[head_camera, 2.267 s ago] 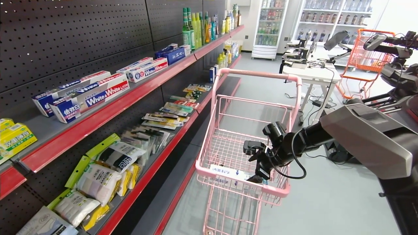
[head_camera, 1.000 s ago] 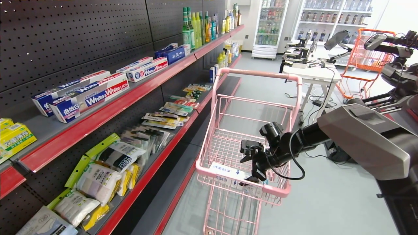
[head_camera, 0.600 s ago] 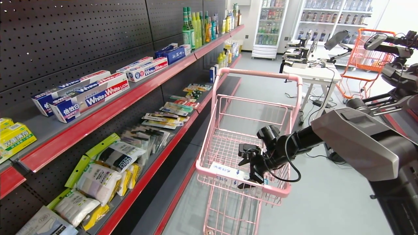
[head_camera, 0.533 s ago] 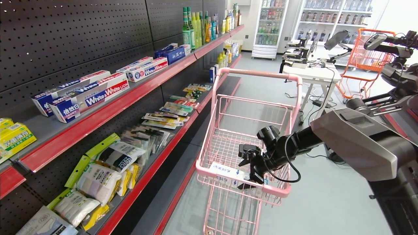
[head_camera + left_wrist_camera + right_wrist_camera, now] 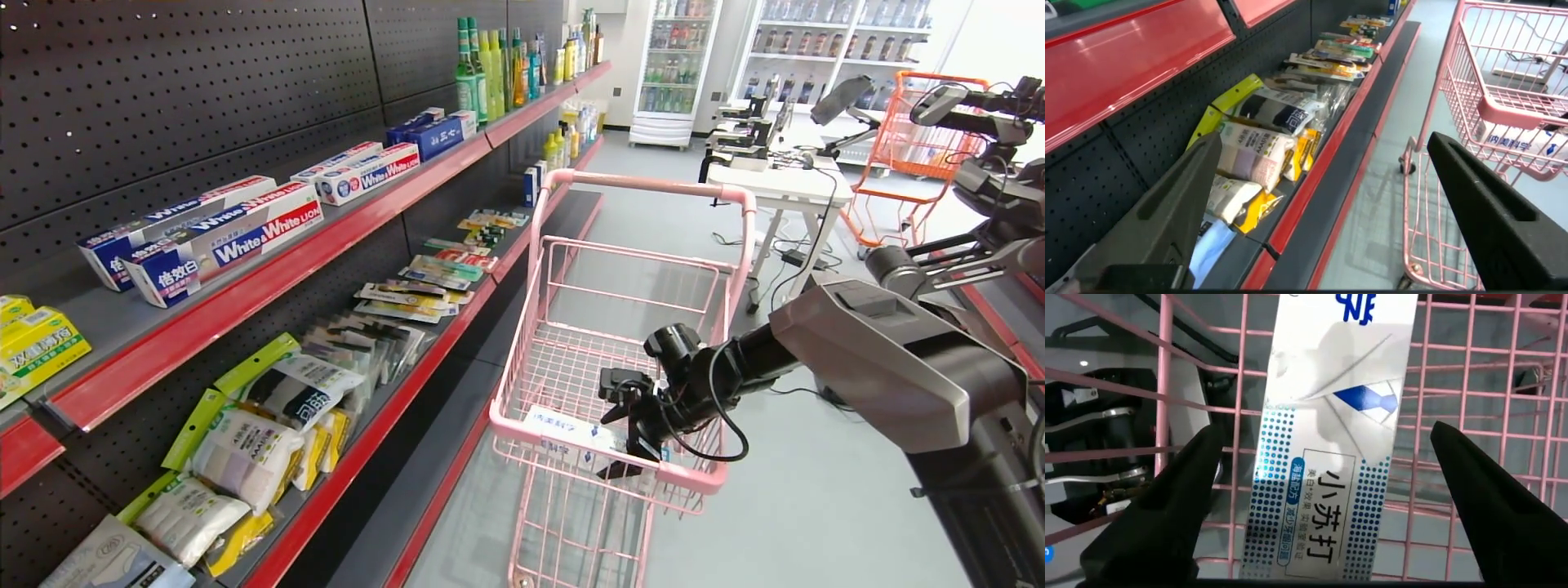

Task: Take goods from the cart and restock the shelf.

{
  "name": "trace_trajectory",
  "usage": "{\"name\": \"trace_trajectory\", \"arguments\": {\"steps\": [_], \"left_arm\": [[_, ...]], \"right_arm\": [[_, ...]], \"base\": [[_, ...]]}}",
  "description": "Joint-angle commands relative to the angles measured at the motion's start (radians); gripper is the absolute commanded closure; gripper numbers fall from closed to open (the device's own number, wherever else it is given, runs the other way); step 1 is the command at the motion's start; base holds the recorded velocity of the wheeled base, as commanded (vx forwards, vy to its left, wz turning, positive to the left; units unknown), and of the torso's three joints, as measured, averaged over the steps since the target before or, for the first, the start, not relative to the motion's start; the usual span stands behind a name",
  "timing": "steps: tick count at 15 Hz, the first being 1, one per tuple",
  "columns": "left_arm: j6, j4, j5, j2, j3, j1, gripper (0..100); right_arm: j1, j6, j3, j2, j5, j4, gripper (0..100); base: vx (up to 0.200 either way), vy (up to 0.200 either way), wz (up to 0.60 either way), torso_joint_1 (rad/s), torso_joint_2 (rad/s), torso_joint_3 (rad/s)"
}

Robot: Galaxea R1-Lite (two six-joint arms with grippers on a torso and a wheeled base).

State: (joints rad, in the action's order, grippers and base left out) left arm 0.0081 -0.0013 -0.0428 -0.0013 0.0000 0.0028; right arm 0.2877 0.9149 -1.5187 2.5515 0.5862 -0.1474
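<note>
Right gripper (image 5: 1324, 429) spread wide over white box (image 5: 1333, 490) in cart (image 5: 508, 426); probably light, stiff cardboard, so pinch across narrow middle.

Right arm (image 5: 882, 367) stretched forward and down, wrist (image 5: 682, 347) bent. Right gripper (image 5: 624, 457) points down, fingers (image 5: 1167, 514) spread wide, one on each side. Left gripper (image 5: 1324, 140) aimed forward, tilted slightly down, fingers (image 5: 1486, 204) also spread wide.
</note>
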Motion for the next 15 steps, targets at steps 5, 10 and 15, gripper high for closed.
{"name": "trace_trajectory", "arguments": {"steps": [5,10,15], "left_arm": [[0.001,0.0,0.0,0.001,0.0,0.0,0],[0.001,0.0,0.0,0.001,0.0,0.0,0],[0.0,0.0,0.0,0.001,0.0,0.0,0]], "right_arm": [[0.011,0.001,-0.031,0.019,-0.026,0.002,0],[0.011,0.001,-0.04,0.032,-0.04,0.002,0],[0.011,0.001,-0.051,0.042,-0.04,0.002,0]], "base": [[0.0,0.0,0.0,0.0,0.0,0.0],[0.0,0.0,0.0,0.0,0.0,0.0],[0.0,0.0,0.0,0.0,0.0,0.0]]}}
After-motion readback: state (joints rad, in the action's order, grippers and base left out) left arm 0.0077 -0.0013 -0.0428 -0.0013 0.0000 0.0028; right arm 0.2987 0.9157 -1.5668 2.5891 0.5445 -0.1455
